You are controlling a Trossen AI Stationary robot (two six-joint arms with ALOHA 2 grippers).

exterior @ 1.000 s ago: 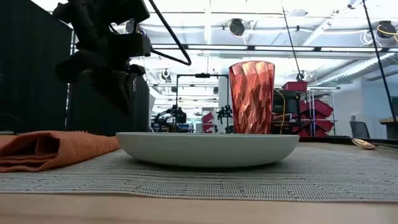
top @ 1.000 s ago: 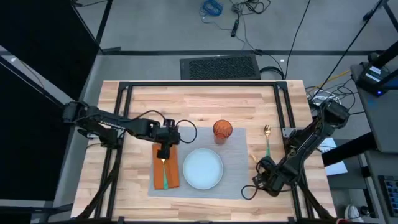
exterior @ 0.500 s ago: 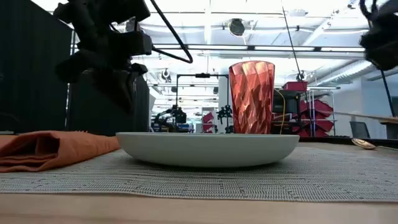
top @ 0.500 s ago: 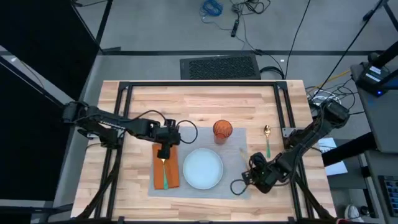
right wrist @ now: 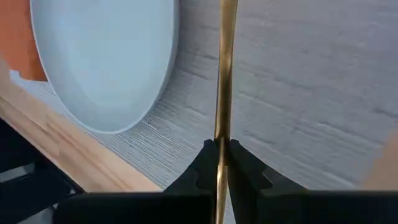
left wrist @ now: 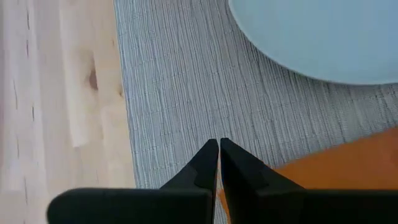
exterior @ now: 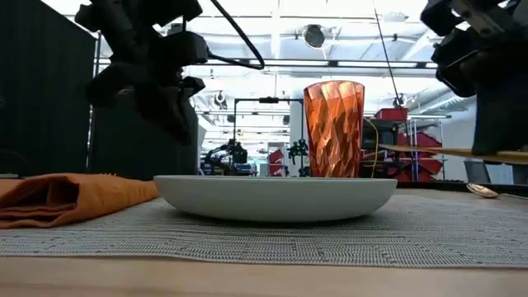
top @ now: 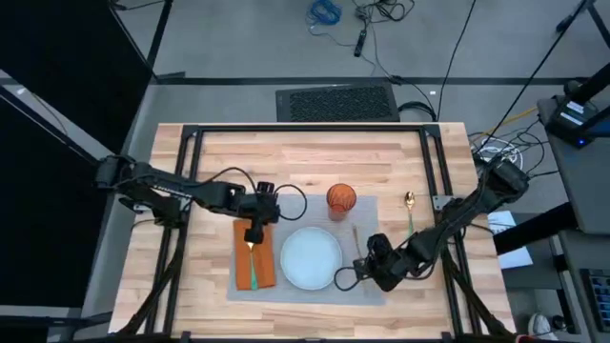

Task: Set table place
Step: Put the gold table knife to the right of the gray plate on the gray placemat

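A grey placemat [top: 357, 286] lies on the light-wood table [top: 315, 157]. On it rest a pale-blue plate [top: 311, 258], an orange tumbler [top: 340, 198] and an orange napkin [top: 264, 272] with a green-handled gold fork [top: 252, 265] on top. A gold spoon [top: 408, 211] lies on the wood to the mat's right. My left gripper [top: 253, 233] hovers shut over the napkin's far end, holding nothing. My right gripper [top: 363, 263] is over the mat just right of the plate, shut on a thin gold cutlery piece [top: 355, 238]. My right gripper pinches the gold cutlery piece between its two fingers partway along it; the piece also shows behind the fingertips. The fingers lie along the piece, which sticks out ahead toward the table's far edge. It hangs level [exterior: 445, 151], lifted clear of the mat.
Black frame rails [top: 434, 162] cross the table's far part and both sides. The tumbler stands just beyond the plate's far right rim. Bare mat shows between the plate and the mat's right edge [right wrist: 311, 93]. Bare wood lies left of the mat [left wrist: 56, 93].
My right gripper has travelled from the table's right side toward its left, in over the mat's right part next to the plate, carrying the gold piece lifted and level. My left gripper stays shut above the napkin.
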